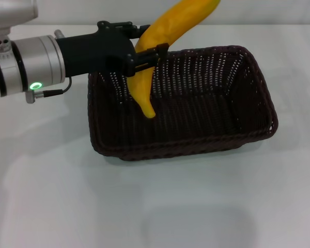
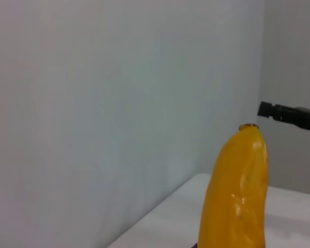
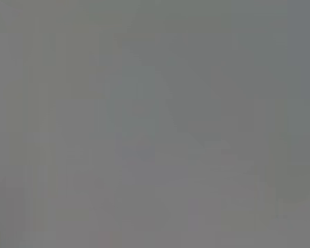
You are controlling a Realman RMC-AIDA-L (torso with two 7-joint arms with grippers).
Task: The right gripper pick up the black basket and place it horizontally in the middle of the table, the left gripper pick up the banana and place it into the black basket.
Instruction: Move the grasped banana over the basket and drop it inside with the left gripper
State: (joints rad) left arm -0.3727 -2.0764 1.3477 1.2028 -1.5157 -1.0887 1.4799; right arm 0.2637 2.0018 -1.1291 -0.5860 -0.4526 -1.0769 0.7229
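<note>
Gripping the banana [image 1: 163, 41] about midway along its length, the left gripper [image 1: 143, 49] has its fingers closed across the fruit and holds it steeply tilted, lower tip dipping inside the basket [image 1: 258, 82] near its left end. That tilt likely follows from a sideways grasp; the tip looks just above the woven floor, though contact is hard to judge. The basket lies lengthwise across the middle of the table [image 1: 51, 206], so its placing seems done. Most of the basket floor to the right lies open for laying the banana down. Nearest edges are the left wall and far rim, close to the fingers. The right gripper shows only at the right edge of the left wrist view.
</note>
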